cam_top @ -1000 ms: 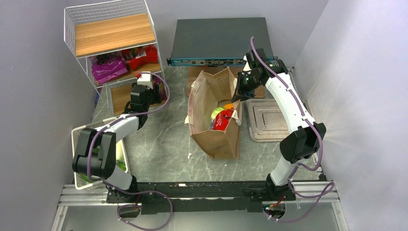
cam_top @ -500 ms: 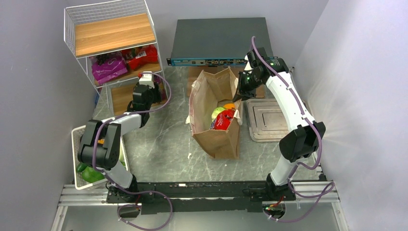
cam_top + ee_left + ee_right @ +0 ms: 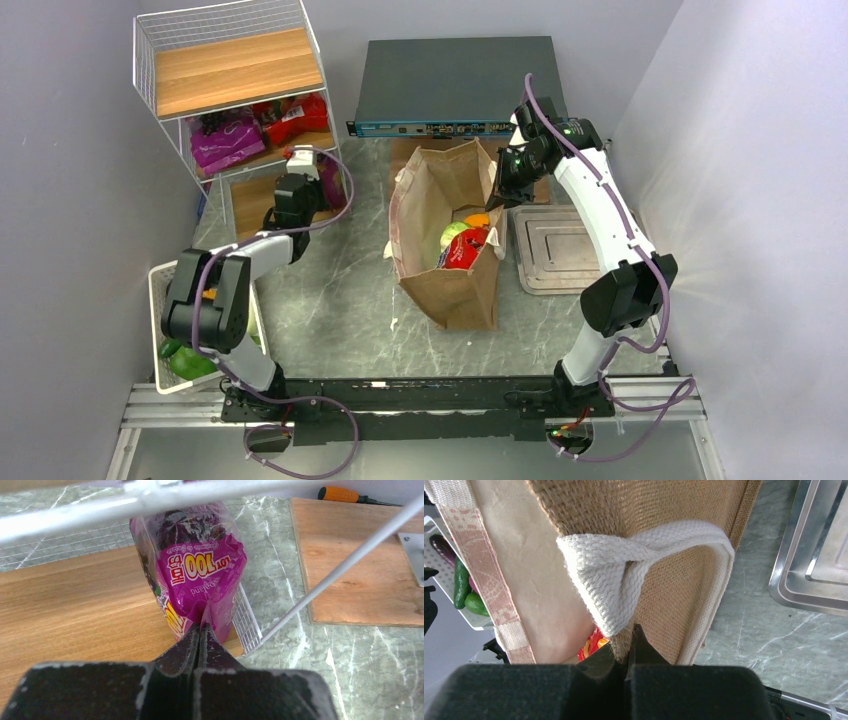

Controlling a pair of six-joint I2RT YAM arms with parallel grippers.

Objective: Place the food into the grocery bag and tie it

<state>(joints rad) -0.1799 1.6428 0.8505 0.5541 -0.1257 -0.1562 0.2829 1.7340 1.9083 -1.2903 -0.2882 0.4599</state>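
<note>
Two grippers are in view, and each is clamped on something. Your left gripper [image 3: 200, 629] has its jaws pressed together on the top edge of the purple packet [image 3: 197, 570]. That packet stands on the rack's wooden shelf [image 3: 75, 605], right at the corner where the wire mesh ends and the marble table [image 3: 280, 555] begins. White rack wires [image 3: 340, 565] cross in front of your wrist camera. Past the shelf lies a wooden board [image 3: 360, 570], with an orange-handled screwdriver [image 3: 340, 494] at its far edge.

Your right gripper [image 3: 628, 637] is closed tight on the bag's woven wall, just under the spot where the cream handle [image 3: 644, 555] folds over itself. The bag [image 3: 460, 295] stands open in the middle of the table, between the rack [image 3: 225, 60] and the metal tray [image 3: 555, 245], which sits just beside it. Look down into the bag and you see the cabbage [image 3: 452, 235], a red packet [image 3: 462, 252] against it, and the carrot [image 3: 478, 219] at the far side. More red packets [image 3: 292, 115] rest on the rack's middle level. The white basket [image 3: 153, 320] sits at your near left, partly under the left arm, with green vegetables [image 3: 190, 362] in it.
</note>
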